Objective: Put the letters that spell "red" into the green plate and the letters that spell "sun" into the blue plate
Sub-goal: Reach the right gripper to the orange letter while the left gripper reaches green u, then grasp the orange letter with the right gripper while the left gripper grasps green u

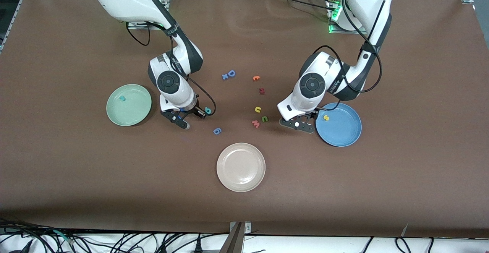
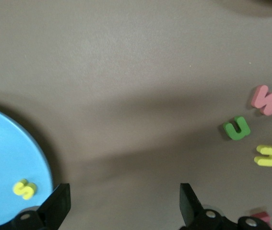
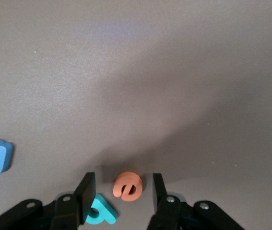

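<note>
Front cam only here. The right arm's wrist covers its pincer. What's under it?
Observer: An orange "e" lies on the table, between the two fingers of the right pincer.
Operator: Gripped?
Observer: No. The wrist view shows a gap between the "e" and each finger, so the pincer is open around it.
Operator: And the left one?
Observer: The left pincer is open over bare table beside the blue plate, with nothing between its fingers.
</note>
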### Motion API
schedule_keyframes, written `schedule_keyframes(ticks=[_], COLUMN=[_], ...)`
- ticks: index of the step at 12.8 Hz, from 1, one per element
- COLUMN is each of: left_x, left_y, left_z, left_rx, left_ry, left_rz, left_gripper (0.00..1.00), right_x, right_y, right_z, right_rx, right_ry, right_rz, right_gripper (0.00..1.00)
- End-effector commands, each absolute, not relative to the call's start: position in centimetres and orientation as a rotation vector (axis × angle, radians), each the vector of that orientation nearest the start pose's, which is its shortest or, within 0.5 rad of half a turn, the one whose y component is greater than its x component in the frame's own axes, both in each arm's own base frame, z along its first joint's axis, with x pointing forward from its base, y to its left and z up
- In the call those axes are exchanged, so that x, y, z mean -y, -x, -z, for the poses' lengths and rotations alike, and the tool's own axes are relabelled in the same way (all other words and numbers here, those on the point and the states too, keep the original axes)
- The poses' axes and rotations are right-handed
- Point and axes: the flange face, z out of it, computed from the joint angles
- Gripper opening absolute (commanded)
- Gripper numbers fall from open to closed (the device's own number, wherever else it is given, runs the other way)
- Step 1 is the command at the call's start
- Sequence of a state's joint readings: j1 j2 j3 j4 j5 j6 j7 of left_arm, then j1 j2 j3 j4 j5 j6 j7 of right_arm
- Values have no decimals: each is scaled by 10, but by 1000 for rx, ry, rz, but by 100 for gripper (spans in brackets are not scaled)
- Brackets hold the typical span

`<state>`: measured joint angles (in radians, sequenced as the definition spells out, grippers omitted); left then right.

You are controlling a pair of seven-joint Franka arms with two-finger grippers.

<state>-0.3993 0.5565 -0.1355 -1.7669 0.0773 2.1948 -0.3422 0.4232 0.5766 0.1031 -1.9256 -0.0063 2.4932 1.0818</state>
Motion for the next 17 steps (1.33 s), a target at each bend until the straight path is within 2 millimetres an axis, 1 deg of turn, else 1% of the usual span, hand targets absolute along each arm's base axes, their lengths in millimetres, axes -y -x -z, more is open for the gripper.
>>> schedule_keyframes(ticks=[1, 3, 5, 6, 7, 8, 9, 10, 12, 15, 17], left_x=[354, 375, 385, 395, 398, 400, 409, 414, 423, 420, 419], left_y=[-577, -581, -586, -583, -583, -582, -575, -568, -556, -547, -548], left_z=[-231, -218, -209, -200, -195, -192, -192, -188, -186, -180, -181], left_rx=[-157, -30, 108, 139, 182, 192, 170, 192, 234, 210, 210], left_ry=[3111, 3133, 3202, 3234, 3249, 3252, 3254, 3244, 3223, 3165, 3165], left_rz=[-165, -132, -33, -4, 7, 5, 0, -15, -49, -134, -134], left_gripper=[99, 99, 98, 98, 95, 90, 84, 79, 74, 71, 70], right_x=[-312, -309, -310, -310, -310, -311, -312, -312, -313, -313, -317], right_y=[-534, -531, -530, -529, -529, -528, -527, -527, -526, -526, -524], right_z=[-179, -174, -173, -171, -169, -169, -169, -169, -168, -166, -166], right_rx=[-847, -845, -843, -842, -845, -848, -850, -850, -851, -853, -855], right_ry=[2973, 2978, 2978, 2982, 2983, 2982, 2982, 2982, 2981, 2983, 2980], right_rz=[-10, -16, -17, -24, -29, -29, -32, -32, -36, -43, -47], right_gripper=[56, 56, 55, 54, 54, 54, 54, 54, 55, 53, 53])
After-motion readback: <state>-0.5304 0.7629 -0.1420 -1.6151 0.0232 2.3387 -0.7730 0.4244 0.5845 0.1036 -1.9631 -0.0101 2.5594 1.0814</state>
